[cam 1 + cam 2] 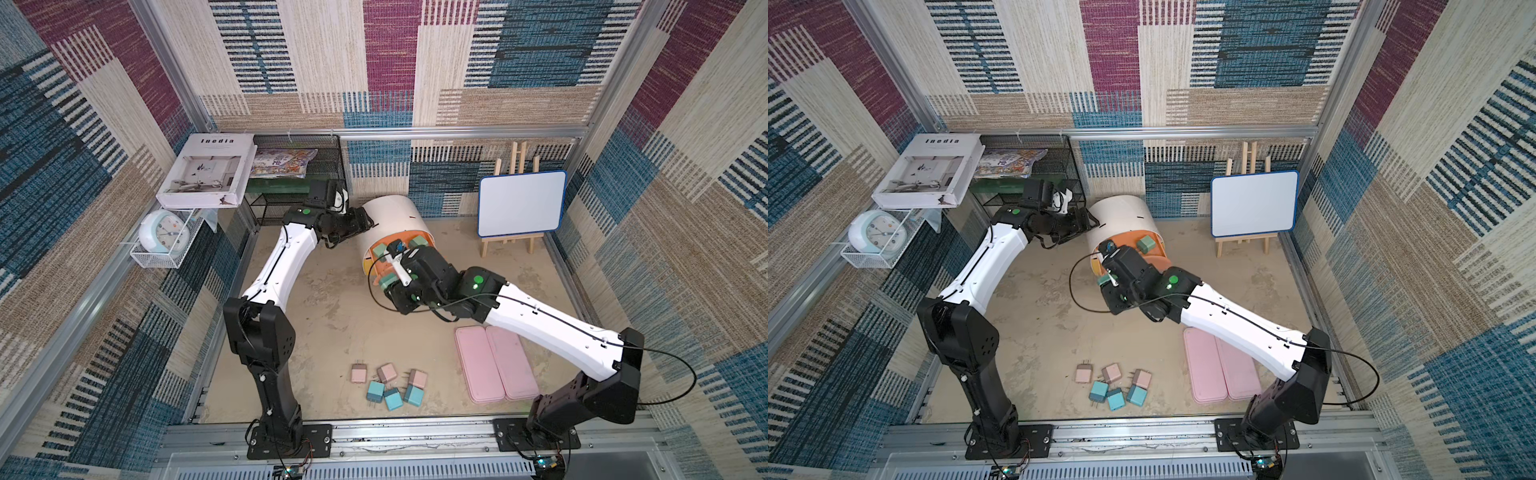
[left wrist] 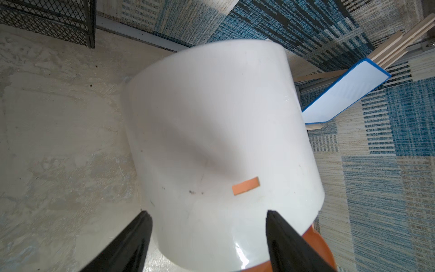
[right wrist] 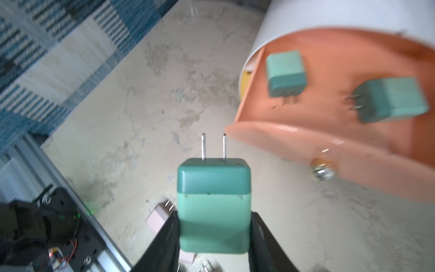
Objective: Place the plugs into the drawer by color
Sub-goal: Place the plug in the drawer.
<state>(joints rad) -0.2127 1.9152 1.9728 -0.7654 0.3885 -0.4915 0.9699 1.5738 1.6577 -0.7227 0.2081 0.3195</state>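
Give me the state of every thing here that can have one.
peach drawer, open.
two green plugs, lying inside the peach drawer.
third green plug, clamped in the right tool, outside the drawer.
right tool, shut on the third green plug.
left tool, open, at the cabinet wall.
pink plugs, three loose on the table.
blue plugs, three loose on the table.

Both top views look steeply down from high over the front edge, taking in the whole bench (image 1: pixel 332 316). Left wrist view sits close on the white shell of the drawer (image 2: pixel 211 129); right wrist view close behind a held green plug (image 3: pixel 213 207), drawer beside. All four share the drawer
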